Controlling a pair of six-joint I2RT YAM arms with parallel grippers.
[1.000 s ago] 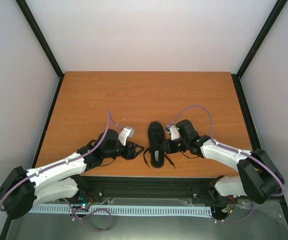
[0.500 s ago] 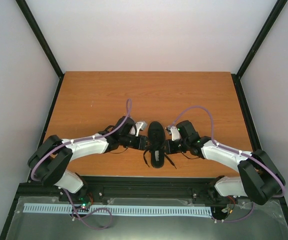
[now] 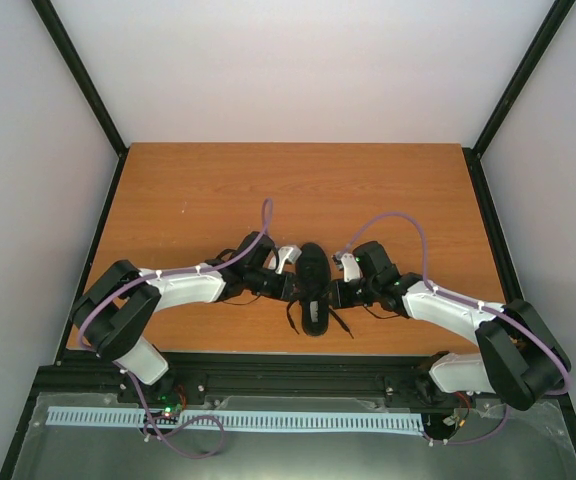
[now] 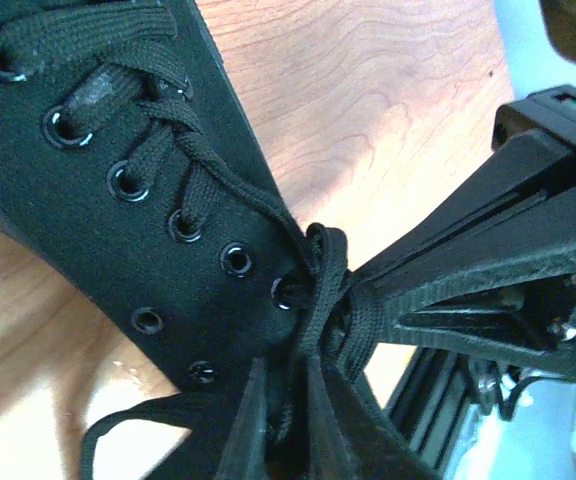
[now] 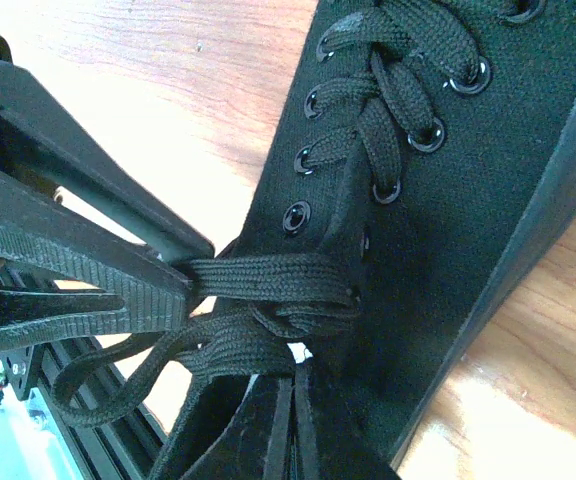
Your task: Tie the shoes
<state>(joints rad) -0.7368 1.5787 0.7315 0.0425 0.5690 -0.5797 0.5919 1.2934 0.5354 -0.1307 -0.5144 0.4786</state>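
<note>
The black shoe (image 3: 312,268) lies near the table's front edge, toe away from the arms. My left gripper (image 3: 291,285) is at its left side and my right gripper (image 3: 334,292) at its right side. In the left wrist view the shoe (image 4: 98,190) fills the frame; my left gripper (image 4: 288,405) is shut on a black lace running down from the crossed laces (image 4: 324,285). In the right wrist view my right gripper (image 5: 290,390) is shut on a lace below the crossing (image 5: 288,325) on the shoe (image 5: 458,200). Each wrist view shows the other gripper's fingers at looped laces.
The wooden table (image 3: 268,190) stretches behind the shoe. Loose lace ends (image 3: 292,318) trail toward the front edge. A black rail (image 3: 298,365) runs along the near edge, and dark frame posts stand at the sides.
My left arm has swung right from beside the shoe up against its left side and closed on a lace. My right arm has hardly moved.
</note>
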